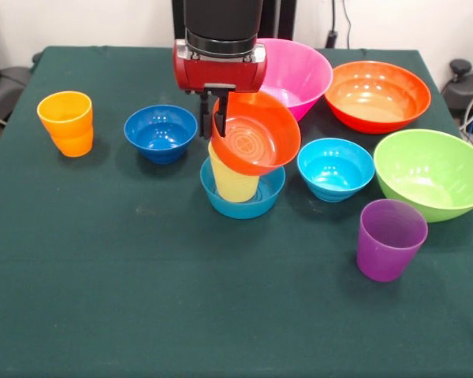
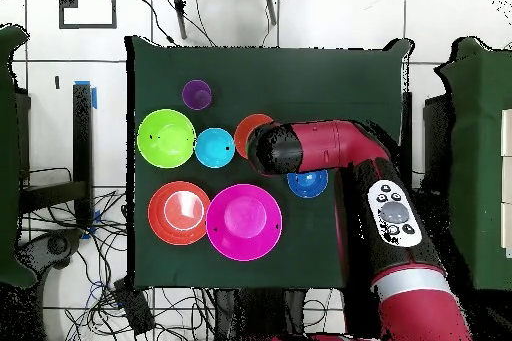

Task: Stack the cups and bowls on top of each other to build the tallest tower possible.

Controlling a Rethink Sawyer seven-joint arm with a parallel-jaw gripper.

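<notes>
My gripper [image 1: 215, 118] is shut on the rim of the small orange-red bowl [image 1: 256, 134], which hangs tilted, its inside facing the camera. Just below it the pale yellow cup [image 1: 234, 183] stands upright in the mid-blue small bowl [image 1: 244, 197]; the orange-red bowl overlaps the cup's top. The dark blue small bowl [image 1: 161, 132] and the orange cup [image 1: 66, 123] stand to the left, the cyan small bowl [image 1: 336, 168] and the purple cup [image 1: 389, 239] to the right. In the overhead view the arm [image 2: 330, 147] covers the tower; part of the orange-red bowl [image 2: 250, 127] shows.
Three large bowls stand at the back right in the front view: pink [image 1: 299, 75], orange-red [image 1: 377, 95] and lime green [image 1: 432, 172]. The dark green tablecloth [image 1: 142, 299] covers the table.
</notes>
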